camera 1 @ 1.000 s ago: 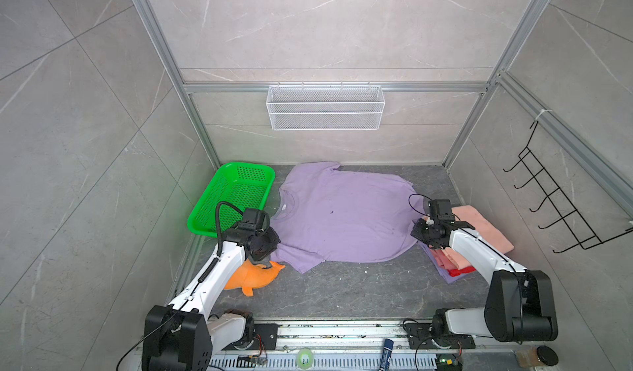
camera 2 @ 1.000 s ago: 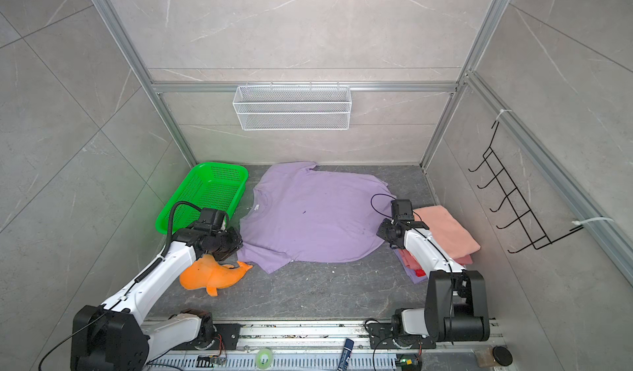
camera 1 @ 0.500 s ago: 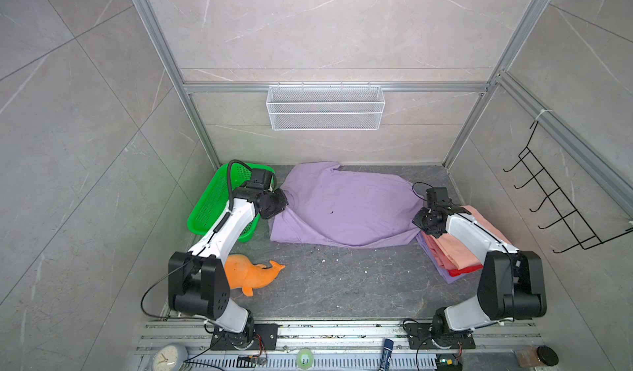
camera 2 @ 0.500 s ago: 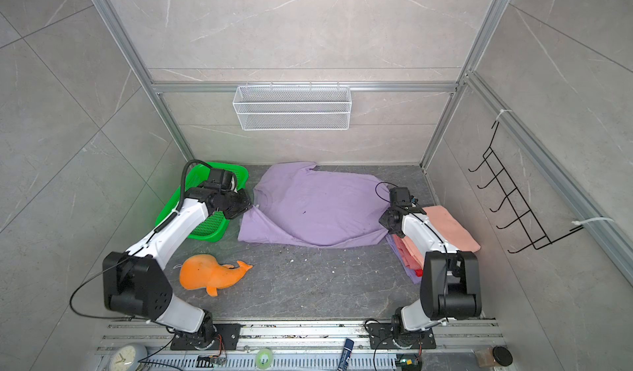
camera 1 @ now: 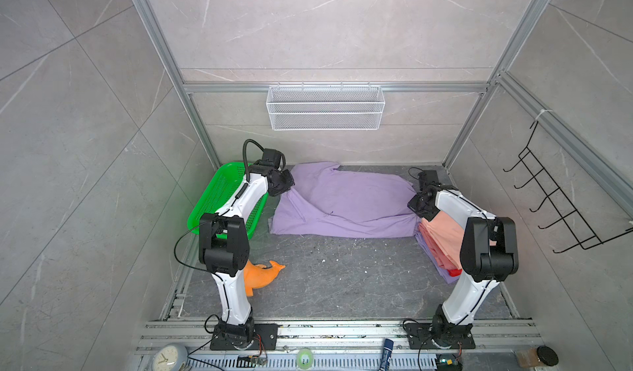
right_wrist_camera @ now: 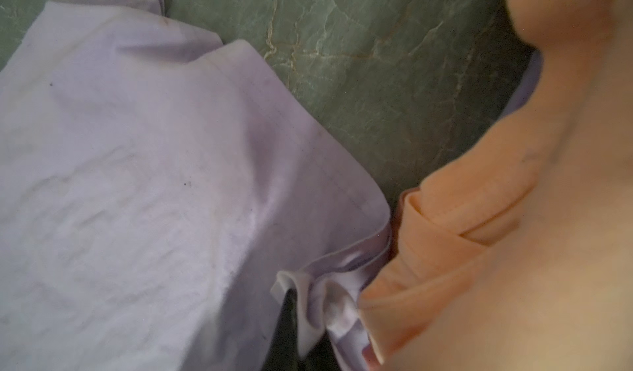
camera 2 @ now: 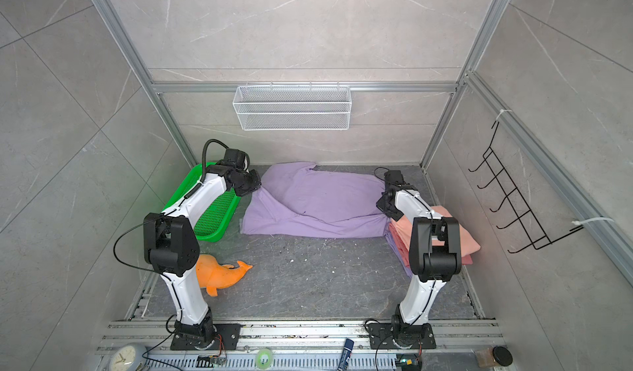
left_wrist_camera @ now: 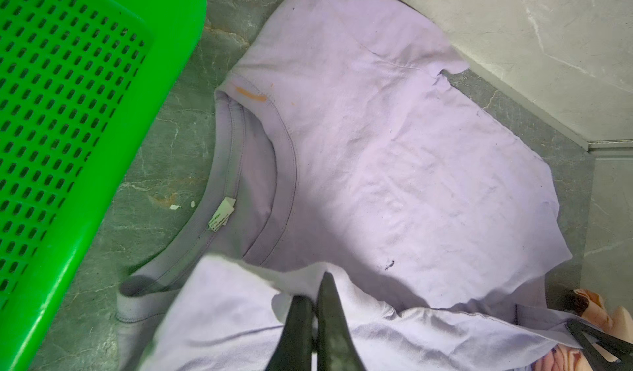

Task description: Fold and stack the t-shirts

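A lilac-purple t-shirt (camera 1: 346,201) (camera 2: 315,201) lies across the back of the grey floor, with its near half doubled over toward the back. My left gripper (camera 1: 287,189) (camera 2: 255,187) (left_wrist_camera: 315,288) is shut on a fold of its cloth (left_wrist_camera: 394,163) beside the collar. My right gripper (camera 1: 416,208) (camera 2: 383,209) (right_wrist_camera: 308,304) is shut on a bunched edge of the same shirt (right_wrist_camera: 137,198). It sits right against the stack of folded t-shirts: salmon-pink (camera 1: 445,235) (camera 2: 466,242) (right_wrist_camera: 513,232) on top, red (camera 1: 455,272) and lilac (camera 1: 442,270) beneath.
A green perforated basket (camera 1: 219,201) (camera 2: 212,215) (left_wrist_camera: 68,112) stands left of the shirt, under my left arm. An orange plush dolphin (camera 1: 262,276) (camera 2: 222,276) lies at the front left. A white wire basket (camera 1: 325,112) hangs on the back wall, and a black hook rack (camera 1: 555,201) on the right wall.
Both grippers carried the lilac shirt's near edge from the front toward the back, folding it over itself. The left arm left the dolphin's side and now reaches over the green basket.
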